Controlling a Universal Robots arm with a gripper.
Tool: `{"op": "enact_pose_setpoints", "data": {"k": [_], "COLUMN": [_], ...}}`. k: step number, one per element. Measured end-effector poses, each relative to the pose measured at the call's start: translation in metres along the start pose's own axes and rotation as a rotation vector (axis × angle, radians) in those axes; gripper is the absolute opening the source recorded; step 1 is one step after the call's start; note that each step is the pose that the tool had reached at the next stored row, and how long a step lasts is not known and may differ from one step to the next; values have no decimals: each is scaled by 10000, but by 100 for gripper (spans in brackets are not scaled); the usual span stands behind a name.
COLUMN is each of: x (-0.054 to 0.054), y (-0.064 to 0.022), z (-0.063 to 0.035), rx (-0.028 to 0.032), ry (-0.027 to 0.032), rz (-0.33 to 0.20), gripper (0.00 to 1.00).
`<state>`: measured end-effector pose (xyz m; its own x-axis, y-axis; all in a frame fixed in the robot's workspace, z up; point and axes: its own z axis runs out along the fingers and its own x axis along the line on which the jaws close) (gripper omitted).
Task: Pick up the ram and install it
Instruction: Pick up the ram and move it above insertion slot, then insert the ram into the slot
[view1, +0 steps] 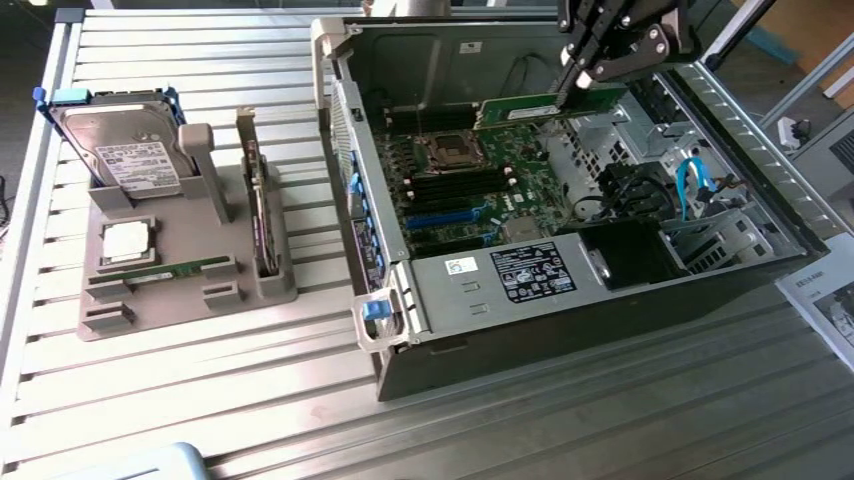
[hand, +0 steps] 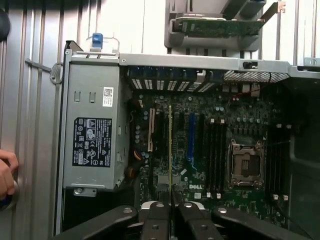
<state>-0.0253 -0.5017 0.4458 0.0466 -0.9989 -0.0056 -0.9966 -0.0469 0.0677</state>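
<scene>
– Ram (view1: 547, 108): where is it, and what has hold of it?

– The gripper (view1: 577, 90) has it, jaws drawn almost together on the stick's two flat faces. It hangs inside the open computer case (view1: 400, 370), over the far part of the motherboard (view1: 461, 200).

– What can't you make out?

– Whether its lower edge touches anything. The gripper covers a stretch of it toward the exterior view's right, and the arm is cut off by the picture's edge. From the wrist the ram (hand: 170, 145) is only a thin edge-on line leaving the gripper (hand: 171, 202), so no chips can be read.

– Which way does it lie?

– Its long axis runs across the exterior view from left to right, the right end a little higher, with the board standing on edge. From the wrist it lines up with the long slots (hand: 215, 155) beside the processor socket (hand: 245, 162).

– And around it?

– The power supply (view1: 527, 272) sits at the near end of the case, with a blue cable (view1: 689, 185) to the right. Well apart, on the exterior view's left, a grey holder (view1: 107, 322) carries a hard drive (view1: 120, 150), a silver chip (view1: 127, 240), an upright dark card (view1: 254, 190) and another green stick (view1: 167, 271).

– The surface?

– A table (view1: 240, 400) of ribbed metal slats. A person's hand (hand: 6, 175), cut off by the frame, lies on it on the power-supply side of the case. Past the table's left edge is dark floor (view1: 14, 100), hard to read.
</scene>
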Motion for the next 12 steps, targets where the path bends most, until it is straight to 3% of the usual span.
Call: {"op": "enact_pose_setpoints", "data": {"k": [4,12], "x": [6,7], "y": [-135,-146], "z": [-8,-8], "rx": [-1,-1], "ry": [1,0], "rz": [1,1], "gripper": [13,13]}}
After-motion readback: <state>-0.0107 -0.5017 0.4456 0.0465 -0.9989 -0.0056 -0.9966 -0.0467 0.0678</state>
